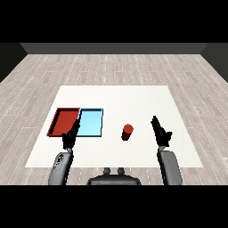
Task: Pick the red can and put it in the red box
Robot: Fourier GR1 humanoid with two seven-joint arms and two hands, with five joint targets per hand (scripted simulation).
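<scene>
Red can (127,132): upright on the white desk (133,98), long axis vertical, between both hands, right of the light blue tray (90,122).
Right hand (161,132): nearer; can lies to its left, apart; fingers straight, released.
Left hand (70,136): released, overlapping the trays' near edges.
Red tray (64,120): far left, beside the blue one.
Hidden: tray near rims behind the left hand.

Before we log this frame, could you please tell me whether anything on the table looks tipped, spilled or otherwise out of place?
Nothing stands out. The red can stands upright on the white table, right of the light blue tray, which lies squarely beside the red tray. Neither robot hand touches the can.
</scene>
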